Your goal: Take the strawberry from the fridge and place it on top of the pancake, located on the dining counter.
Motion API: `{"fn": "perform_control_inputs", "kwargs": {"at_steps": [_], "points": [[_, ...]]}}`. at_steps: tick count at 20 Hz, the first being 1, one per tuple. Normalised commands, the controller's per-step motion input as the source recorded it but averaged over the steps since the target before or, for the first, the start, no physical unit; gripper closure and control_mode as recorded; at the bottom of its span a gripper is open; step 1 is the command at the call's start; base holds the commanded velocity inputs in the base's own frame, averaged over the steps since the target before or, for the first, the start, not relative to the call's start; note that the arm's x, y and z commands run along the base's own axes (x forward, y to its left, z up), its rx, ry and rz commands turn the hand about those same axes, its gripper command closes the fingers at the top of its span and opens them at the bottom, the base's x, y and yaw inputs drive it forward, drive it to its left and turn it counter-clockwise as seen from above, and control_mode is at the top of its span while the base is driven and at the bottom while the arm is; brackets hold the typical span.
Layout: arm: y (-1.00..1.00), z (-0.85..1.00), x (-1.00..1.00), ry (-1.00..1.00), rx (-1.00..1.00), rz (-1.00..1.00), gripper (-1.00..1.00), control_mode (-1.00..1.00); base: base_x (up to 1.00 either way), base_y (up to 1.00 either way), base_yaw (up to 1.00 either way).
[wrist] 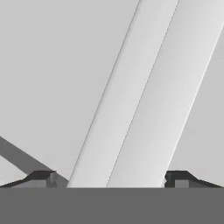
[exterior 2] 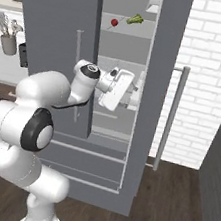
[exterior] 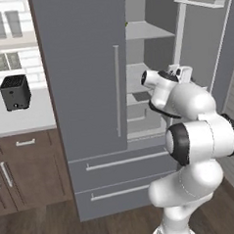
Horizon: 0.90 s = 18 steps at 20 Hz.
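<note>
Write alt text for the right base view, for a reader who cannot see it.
A white robot arm reaches its open gripper into the open grey fridge, level with a middle shelf. On a higher shelf lie a small red strawberry and a green vegetable. A white brick wall stands to the right.

Look above the gripper (exterior 2: 135,93): the fridge's (exterior 2: 59,33) upper shelf (exterior 2: 127,31) carries the strawberry (exterior 2: 114,22) with a green vegetable (exterior 2: 135,20) just beside it, both well apart from your hand.
</note>
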Motion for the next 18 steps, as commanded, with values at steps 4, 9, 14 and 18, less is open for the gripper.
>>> {"fn": "perform_control_inputs", "kwargs": {"at_steps": [4, 9, 14, 18], "points": [[-0.16, 0.00, -0.09, 0.00, 0.00, 0.00, -1.00, -1.00, 0.00, 0.00, 0.00], [0.01, 0.19, -0.28, -0.11, 0.00, 0.00, -1.00, -1.00, 0.00, 0.00, 0.00], [0.31, 0.31, -0.21, -0.20, 0.00, 0.00, -1.00, -1.00, 0.00, 0.00, 0.00], [0.72, 0.04, -0.05, -0.20, 0.05, 0.00, -1.00, -1.00, 0.00, 0.00, 0.00]]}}
